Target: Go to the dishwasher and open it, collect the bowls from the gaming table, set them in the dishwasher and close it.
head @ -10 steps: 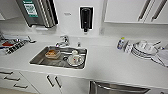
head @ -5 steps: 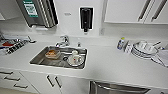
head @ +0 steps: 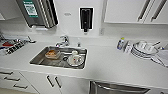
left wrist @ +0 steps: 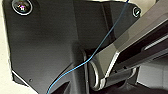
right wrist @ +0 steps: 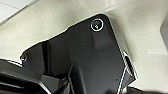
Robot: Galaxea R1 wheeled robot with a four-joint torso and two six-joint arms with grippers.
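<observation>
At the bottom edge of the head view, just right of centre, the dishwasher (head: 117,88) sits under a white counter (head: 107,63). Its grey steel front shows as a narrow strip, with a long bar handle running across the top. The front looks closed.

Above it, a steel sink (head: 37,60) is let into the counter. Inside lie an orange container (head: 52,53), a white cup (head: 74,53) and a round plate (head: 73,60). A tap (head: 63,41) stands behind the sink. To the right, a stack of plates (head: 143,50) rests on the counter beside a small bottle (head: 120,43). A black dispenser (head: 86,18) hangs on the wall, and white cupboards (head: 135,11) hang at upper right.

Both wrist views show dark robot parts close up. Whether either pincer is apart or together cannot be told.

Judging by its look, the dishwasher front is stiff, smooth and fairly heavy, and probably hinged low so it swings down. The bar handle is the sensible hold; the flat steel itself would be slippery.
</observation>
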